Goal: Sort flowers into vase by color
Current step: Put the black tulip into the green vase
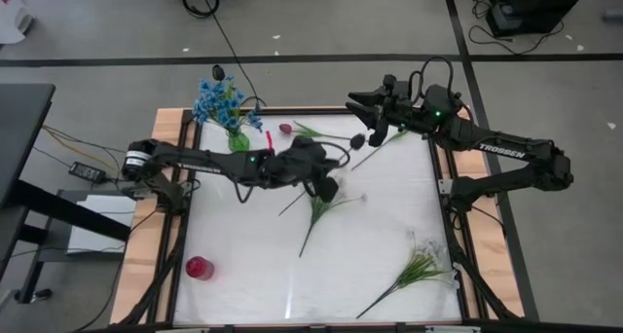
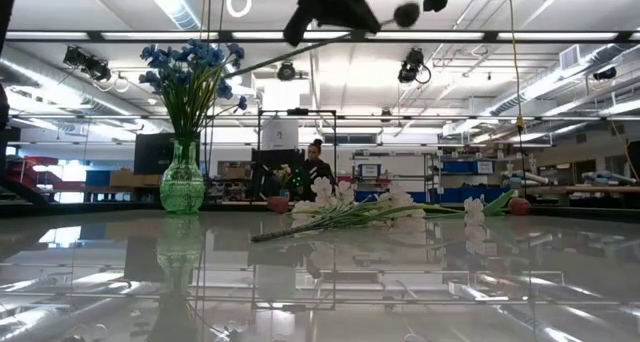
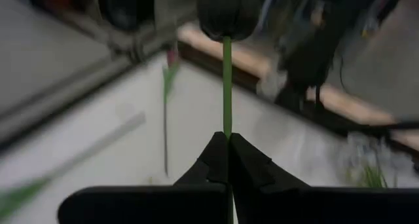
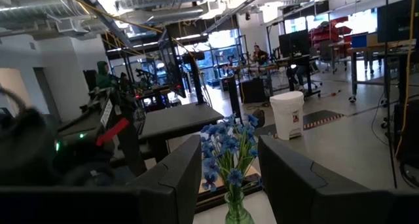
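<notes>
The left claw (image 3: 228, 160) is pressed together on the thin green stem of the blackish bud (image 3: 226, 14), pinching it so that the stem runs straight out from between the fingertips to the dark bud at its far end. Seen from above, this claw (image 1: 329, 185) hangs over the middle of the white counter (image 1: 253, 275), and the bud (image 1: 357, 140) points toward the right arm. In the low view the held bud (image 2: 405, 15) and its stem show high above the counter surface, clear of everything lying on it.

The right claw (image 4: 229, 178) is spread, its two fingers well apart, and well beyond them the blue flowers (image 4: 226, 145) stand in the green glass vase (image 4: 237, 211). From above, the right claw (image 1: 362, 104) hovers over the far edge of the counter, near the held bud but not touching it.

The green vase (image 1: 238, 138) with the blue clusters (image 1: 219, 101) stands at the far left corner of the counter. Near it, along the far edge, lies a pink-red tulip bud (image 1: 285, 129). A leafy sprig (image 1: 319, 208) lies on the counter just beside the left claw, and a white-blossomed sprig (image 1: 419, 267) lies near the front right corner. A small red vase (image 1: 199, 268) stands near the front left, well apart from the rest.
</notes>
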Available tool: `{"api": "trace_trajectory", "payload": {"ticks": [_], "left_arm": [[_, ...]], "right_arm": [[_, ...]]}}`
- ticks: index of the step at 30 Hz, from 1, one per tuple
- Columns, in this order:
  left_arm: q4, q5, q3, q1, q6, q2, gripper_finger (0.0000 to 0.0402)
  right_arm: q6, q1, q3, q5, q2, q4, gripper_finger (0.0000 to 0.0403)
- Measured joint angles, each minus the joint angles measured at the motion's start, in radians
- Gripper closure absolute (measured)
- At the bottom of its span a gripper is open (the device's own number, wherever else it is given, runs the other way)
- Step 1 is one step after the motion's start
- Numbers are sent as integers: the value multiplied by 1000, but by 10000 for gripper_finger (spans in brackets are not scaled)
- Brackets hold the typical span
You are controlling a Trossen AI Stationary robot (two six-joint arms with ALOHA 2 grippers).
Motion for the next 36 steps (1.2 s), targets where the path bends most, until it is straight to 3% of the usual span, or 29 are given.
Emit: {"api": "trace_trajectory", "payload": {"ticks": [9,16,21,28,36], "left_arm": [[178,-73,-15,34,217,-30,398],[556,-26,-412,103,77,-133,398],[756,-20,-594,98,65,-226,398],[850,-40,-696,128,453,-404,398],[857,-42,-770,226,668,-656,398]], "right_arm": [[0,0,0,0,0,-1,243],[0,0,0,0,0,1,243],[0,0,0,0,0,1,243],[0,0,0,0,0,0,243],[0,0,0,0,0,-1,243]]}}
